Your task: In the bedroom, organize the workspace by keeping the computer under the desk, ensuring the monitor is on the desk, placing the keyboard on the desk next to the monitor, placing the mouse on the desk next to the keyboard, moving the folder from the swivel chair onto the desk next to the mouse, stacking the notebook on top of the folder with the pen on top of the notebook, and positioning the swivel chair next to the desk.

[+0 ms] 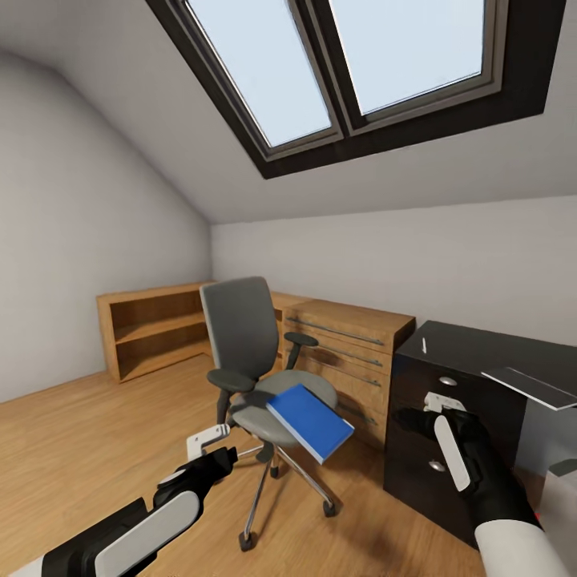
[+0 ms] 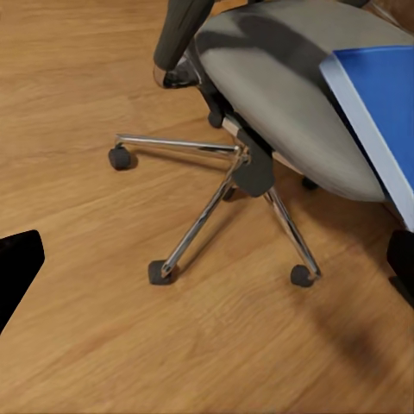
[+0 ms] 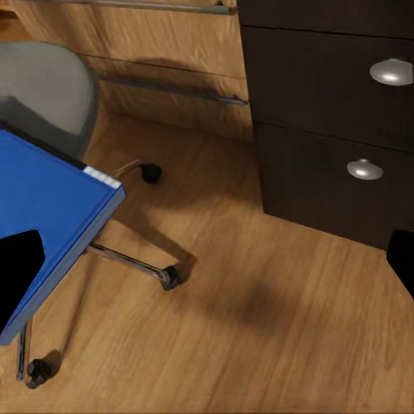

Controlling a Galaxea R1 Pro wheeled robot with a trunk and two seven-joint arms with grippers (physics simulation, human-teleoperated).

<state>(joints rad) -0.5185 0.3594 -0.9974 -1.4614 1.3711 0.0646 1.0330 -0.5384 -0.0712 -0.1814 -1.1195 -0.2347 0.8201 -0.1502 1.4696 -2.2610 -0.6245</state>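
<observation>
From the head, the blue folder (image 1: 310, 421) lies tilted on the swivel chair (image 1: 256, 361) seat, overhanging its front edge, between the left hand (image 1: 210, 450) and right hand (image 1: 437, 410), touching neither. Both wrist views show folder and seat close ahead; whether either hand is spread or pressed together, I cannot tell.

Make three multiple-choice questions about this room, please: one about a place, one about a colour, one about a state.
1. Where does the folder lie?
A. on the chair seat, sticking out over its front edge
B. on the floor
C. on the dark cabinet

2. What colour is the folder?
A. red
B. blue
C. green

3. What is the state of the cabinet drawers?
A. all closed
B. one pulled out
C. removed

Answers:
1. A, the head view shows it resting on the seat and overhanging.
2. B, its cover is blue in the head view and both wrist views.
3. A, the drawer fronts sit flush.
</observation>
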